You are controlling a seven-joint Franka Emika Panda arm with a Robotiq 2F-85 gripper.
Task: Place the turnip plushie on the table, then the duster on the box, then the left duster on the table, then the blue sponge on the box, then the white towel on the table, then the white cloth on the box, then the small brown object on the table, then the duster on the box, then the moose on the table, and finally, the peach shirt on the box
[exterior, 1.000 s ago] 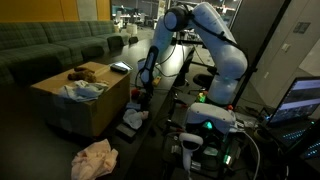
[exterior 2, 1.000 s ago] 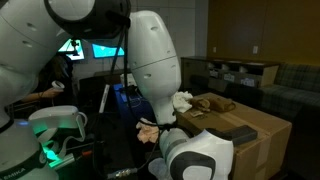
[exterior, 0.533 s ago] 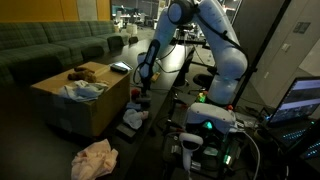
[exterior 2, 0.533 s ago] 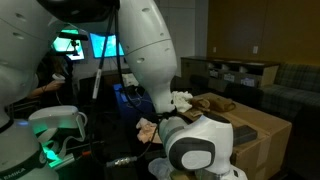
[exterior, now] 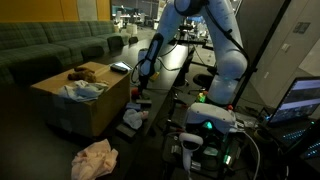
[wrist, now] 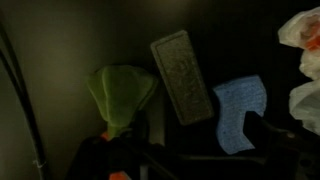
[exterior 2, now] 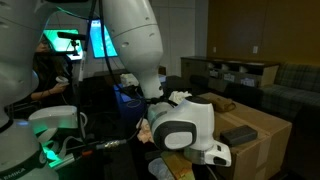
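One cardboard box [exterior: 75, 100] sits left of centre, green couch [exterior: 45, 42] at upper left, peach shirt [exterior: 95, 158] on the table below; the gripper [exterior: 139, 82] is spread.

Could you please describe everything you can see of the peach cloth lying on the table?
The peach cloth is soft, pale pinkish-orange fabric, crumpled into a loose heap of folds rather than spread flat. It lies on the dark table in front of the cardboard box, near its lower corner, and seems to touch only the table. Nothing holds it. It shows in both exterior views; whether it is a shirt cannot be told.
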